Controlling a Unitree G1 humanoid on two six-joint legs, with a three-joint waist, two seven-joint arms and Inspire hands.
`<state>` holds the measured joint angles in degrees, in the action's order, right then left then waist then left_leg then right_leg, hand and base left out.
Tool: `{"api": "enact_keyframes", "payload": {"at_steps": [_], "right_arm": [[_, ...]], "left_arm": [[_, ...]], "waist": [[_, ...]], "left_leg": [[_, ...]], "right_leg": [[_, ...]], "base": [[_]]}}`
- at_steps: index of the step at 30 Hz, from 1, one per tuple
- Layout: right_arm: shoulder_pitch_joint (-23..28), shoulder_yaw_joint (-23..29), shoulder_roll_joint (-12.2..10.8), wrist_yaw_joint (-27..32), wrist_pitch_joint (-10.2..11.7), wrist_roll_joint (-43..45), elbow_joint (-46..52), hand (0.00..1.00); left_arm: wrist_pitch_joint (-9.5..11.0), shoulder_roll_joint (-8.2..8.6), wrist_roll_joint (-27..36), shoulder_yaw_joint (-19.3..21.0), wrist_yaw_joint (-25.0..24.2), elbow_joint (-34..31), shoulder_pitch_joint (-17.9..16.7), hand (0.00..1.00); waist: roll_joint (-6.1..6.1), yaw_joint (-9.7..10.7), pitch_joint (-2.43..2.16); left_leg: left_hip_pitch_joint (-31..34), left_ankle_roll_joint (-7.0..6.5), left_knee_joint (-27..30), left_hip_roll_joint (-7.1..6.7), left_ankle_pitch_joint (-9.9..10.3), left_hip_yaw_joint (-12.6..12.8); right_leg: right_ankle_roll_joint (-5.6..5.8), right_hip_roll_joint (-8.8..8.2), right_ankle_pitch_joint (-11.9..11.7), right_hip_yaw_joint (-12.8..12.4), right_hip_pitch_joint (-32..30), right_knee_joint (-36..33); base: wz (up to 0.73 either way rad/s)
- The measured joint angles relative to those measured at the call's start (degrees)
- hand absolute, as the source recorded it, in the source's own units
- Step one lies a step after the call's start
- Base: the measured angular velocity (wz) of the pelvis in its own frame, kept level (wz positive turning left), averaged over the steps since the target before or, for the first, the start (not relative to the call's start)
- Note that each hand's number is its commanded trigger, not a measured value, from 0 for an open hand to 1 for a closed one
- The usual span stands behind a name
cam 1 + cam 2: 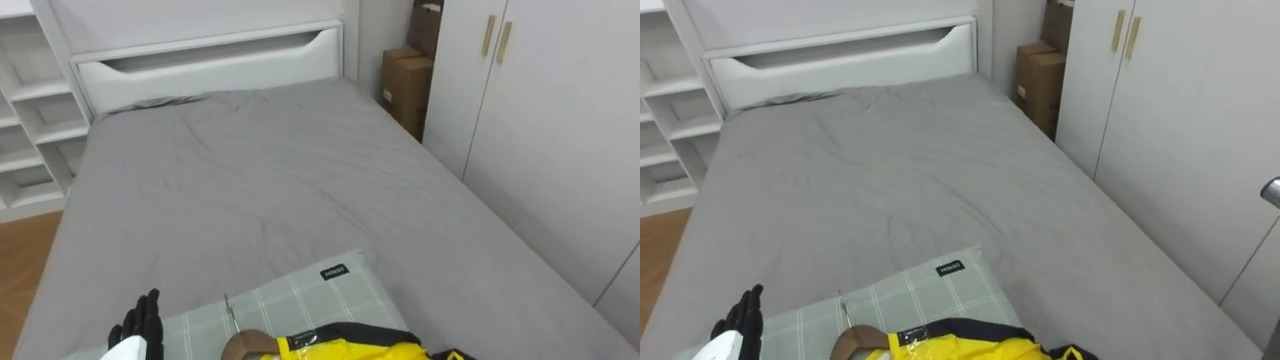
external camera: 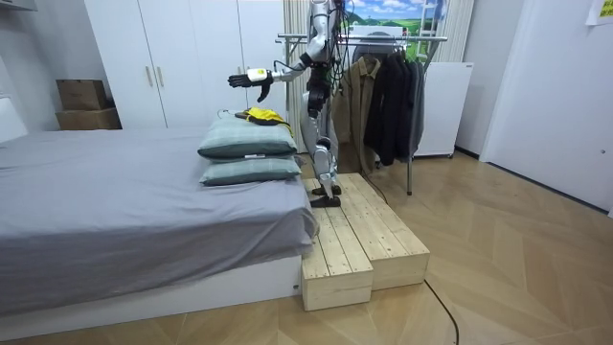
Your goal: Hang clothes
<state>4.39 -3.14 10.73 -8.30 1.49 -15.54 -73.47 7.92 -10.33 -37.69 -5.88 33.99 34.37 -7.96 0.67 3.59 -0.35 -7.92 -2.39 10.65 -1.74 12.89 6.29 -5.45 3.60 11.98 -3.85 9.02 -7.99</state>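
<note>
A yellow garment (image 1: 350, 348) is being shown at the bottom centre of the left eye view. It is lying on the upper of two stacked checked pillows (image 1: 290, 298) at the near end of a grey bed (image 1: 260, 180). A brown wooden hanger (image 1: 245, 345) is being seen at the garment's collar, and its thin metal hook (image 1: 229, 312) is pointing up the frame across the pillow.

The left robot hand (image 1: 140, 325) is being held at the lower left of the frame, just left of the hook. Its fingers are straight and loosely spread, and nothing is being gripped.

In the room view, the robot is being shown standing on a wooden platform (image 2: 354, 240) beside the bed. A clothes rack (image 2: 383, 40) hung with dark coats is standing behind it.

The garment is being judged light, soft and probably slick, so it is likely to sag and slide if taken by the cloth. The hanger is the one stiff part. The best hold is being judged to be at its neck, just under the hook, where the fingers can close round the wood. The pillow underneath is expected to give way under any pressing.
</note>
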Motion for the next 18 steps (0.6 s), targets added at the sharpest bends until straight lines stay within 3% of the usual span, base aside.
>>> {"api": "enact_keyframes", "payload": {"at_steps": [18], "right_arm": [[0.0, -0.1, -0.2, 0.0, -0.3, -0.4, 0.1, 0.00]], "left_arm": [[-1.4, 0.02, 0.1, 0.0, -1.8, 0.0, 0.8, 0.00]], "waist": [[-0.33, 0.8, 0.29]], "left_leg": [[0.0, 0.00, -0.1, 0.01, 0.0, 0.1]], "right_leg": [[0.00, 0.07, 0.0, -0.4, -0.1, 0.1]], "base": [[0.00]]}}
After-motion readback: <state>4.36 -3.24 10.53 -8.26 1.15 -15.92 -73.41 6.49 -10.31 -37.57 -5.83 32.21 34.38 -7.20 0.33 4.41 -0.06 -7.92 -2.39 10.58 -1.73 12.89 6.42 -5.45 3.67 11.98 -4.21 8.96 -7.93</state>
